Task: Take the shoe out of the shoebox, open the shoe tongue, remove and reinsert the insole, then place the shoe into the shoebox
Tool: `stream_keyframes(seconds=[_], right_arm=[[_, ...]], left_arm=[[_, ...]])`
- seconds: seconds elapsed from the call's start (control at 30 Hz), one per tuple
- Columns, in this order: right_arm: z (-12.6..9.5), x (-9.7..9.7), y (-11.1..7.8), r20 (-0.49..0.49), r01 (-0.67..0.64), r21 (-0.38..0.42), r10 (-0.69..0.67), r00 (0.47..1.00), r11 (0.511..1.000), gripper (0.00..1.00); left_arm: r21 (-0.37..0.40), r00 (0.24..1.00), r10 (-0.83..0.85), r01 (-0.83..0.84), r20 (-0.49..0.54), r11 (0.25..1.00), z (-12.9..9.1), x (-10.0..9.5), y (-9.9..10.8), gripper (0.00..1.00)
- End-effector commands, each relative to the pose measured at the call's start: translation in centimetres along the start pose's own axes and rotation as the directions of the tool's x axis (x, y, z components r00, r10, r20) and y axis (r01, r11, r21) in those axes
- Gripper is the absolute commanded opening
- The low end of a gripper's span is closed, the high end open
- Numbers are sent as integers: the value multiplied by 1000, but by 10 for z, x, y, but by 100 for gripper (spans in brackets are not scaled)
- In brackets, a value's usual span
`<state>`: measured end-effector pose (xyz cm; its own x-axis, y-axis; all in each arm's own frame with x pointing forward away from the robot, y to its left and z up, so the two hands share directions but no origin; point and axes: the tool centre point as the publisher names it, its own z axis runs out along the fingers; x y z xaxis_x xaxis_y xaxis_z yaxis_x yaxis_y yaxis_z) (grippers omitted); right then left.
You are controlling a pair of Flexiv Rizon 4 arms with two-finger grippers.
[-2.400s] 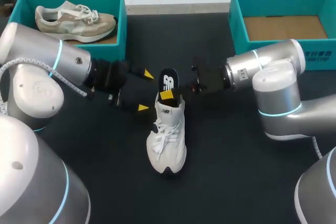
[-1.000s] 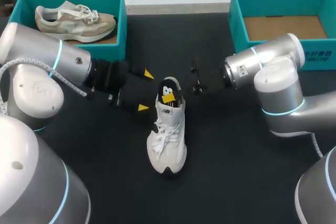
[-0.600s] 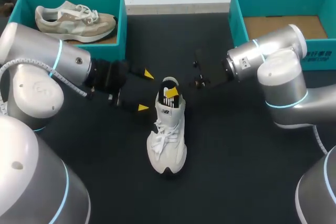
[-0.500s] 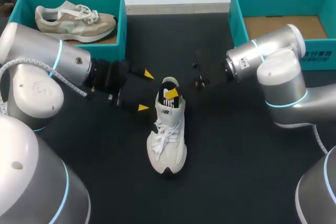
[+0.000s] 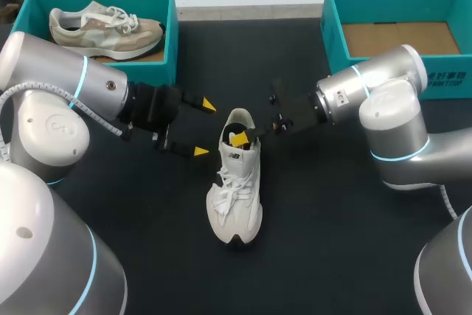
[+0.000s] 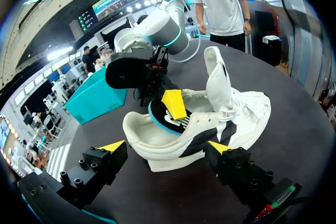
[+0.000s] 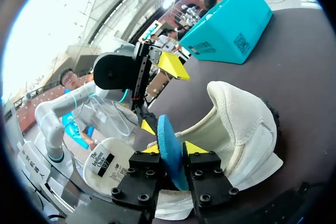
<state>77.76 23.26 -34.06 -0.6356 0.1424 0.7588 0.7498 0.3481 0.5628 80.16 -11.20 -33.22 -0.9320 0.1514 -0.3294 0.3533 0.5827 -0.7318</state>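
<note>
**Shoe** point(image 5: 234, 189): white, out of its box, standing on the table, tongue lifted.

**Insole** point(image 6: 169, 120): dark with a blue edge, raised on its edge in the shoe's heel opening, only partly inside.

**Right gripper** point(image 7: 173, 149): above the shoe's heel opening, fingers narrow, pinching the insole from both sides.

**Left gripper** point(image 5: 204, 128): just beside the shoe's heel, spread wide, holding nothing, apart from the shoe.

**Box** point(image 5: 332, 27): teal, open, well beyond the shoe's heel on the right arm's side.

**Step judged:** reinserting the insole.

**Next move judged:** slide the insole toward the shoe's toe, seat it flat, then release. The left gripper may need to steady the heel.
</note>
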Motion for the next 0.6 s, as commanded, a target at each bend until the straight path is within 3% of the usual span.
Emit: stream_keyframes(seconds=[0.03,0.6], right_arm=[[-5,6,5,16,7,10,-7,1000,1000,33],[-11,8,39,30,106,35,-107,994,994,40]], left_arm=[[-3,1000,0,0,0,1000,0,1,0,100],[-3,1000,0,0,0,1000,0,1,0,100]])
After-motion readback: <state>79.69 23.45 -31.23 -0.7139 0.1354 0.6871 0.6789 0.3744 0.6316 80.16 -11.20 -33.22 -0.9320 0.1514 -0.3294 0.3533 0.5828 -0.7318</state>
